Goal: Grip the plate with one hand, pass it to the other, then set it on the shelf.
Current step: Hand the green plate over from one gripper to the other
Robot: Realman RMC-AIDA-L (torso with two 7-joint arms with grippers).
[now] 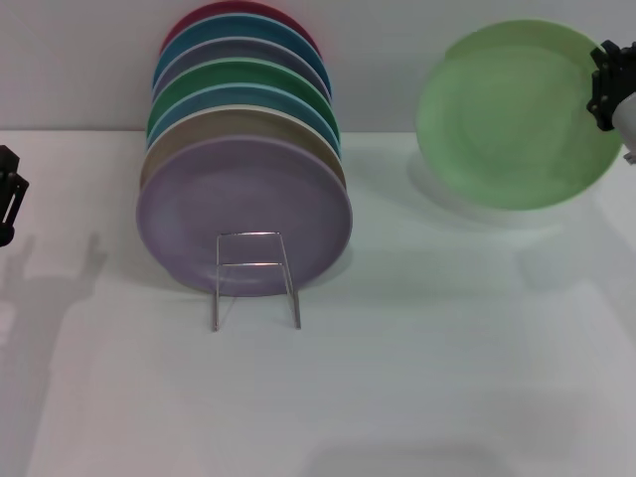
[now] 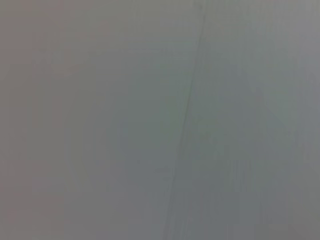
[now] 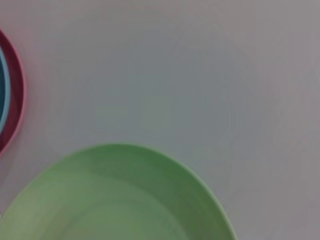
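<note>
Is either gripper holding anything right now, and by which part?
The right gripper holds the light-green plate by its right rim, lifted and tilted above the table. The left gripper holds nothing.

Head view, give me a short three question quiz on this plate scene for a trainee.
1. True or false: the light-green plate lies flat on the table.
2. Which gripper is at the light-green plate's rim? A left gripper B right gripper
3. Fill in: the front plate in the shelf is ____ in colour.

Key
1. False: it is lifted and tilted.
2. B
3. Lilac, the lilac plate.
</note>
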